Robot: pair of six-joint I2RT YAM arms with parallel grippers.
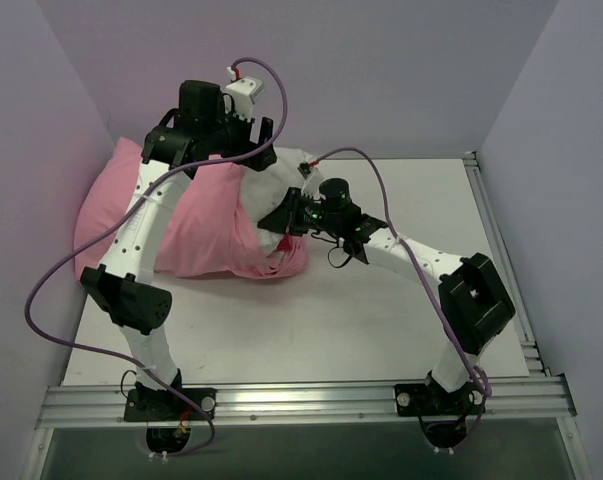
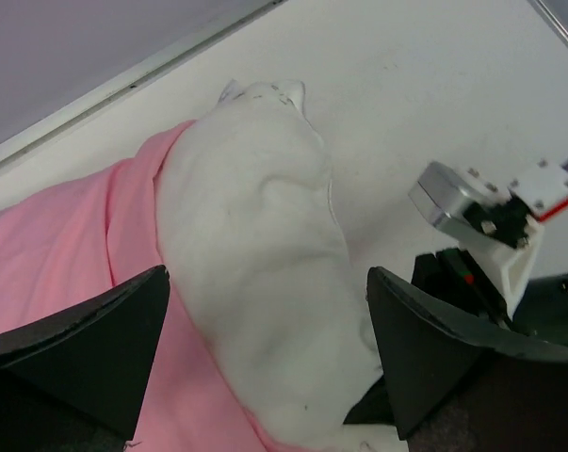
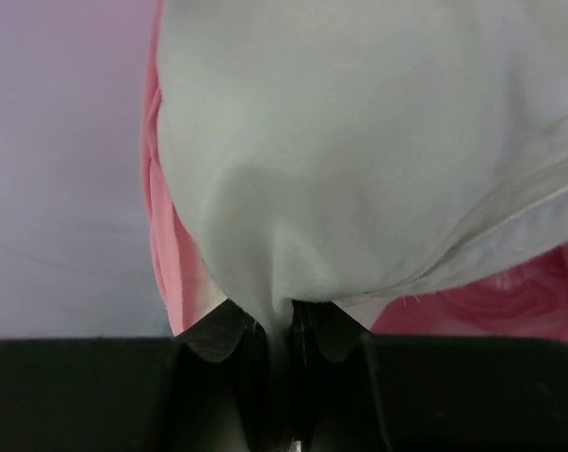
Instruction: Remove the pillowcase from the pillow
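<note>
Right gripper [image 3: 279, 315] is clamped on a fold of the white pillow [image 3: 359, 141], with the pink pillowcase [image 3: 175, 235] bunched just past its fingertips. Left gripper [image 2: 265, 311] is spread wide and holds nothing. It hovers over the pillow's bare end, and the pillowcase covers the rest on its left-finger side. Small dark marks on the pillow's far corner are too small to read. Plain white table [image 1: 311, 320], pale lilac walls [image 1: 331, 70], aluminium rail [image 1: 301, 400] by the arm bases.

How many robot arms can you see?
2. The white-and-black left arm reaches over the soft pink fabric pillowcase; the white-and-black right arm pinches the plump white stuffed pillow. None hidden.
</note>
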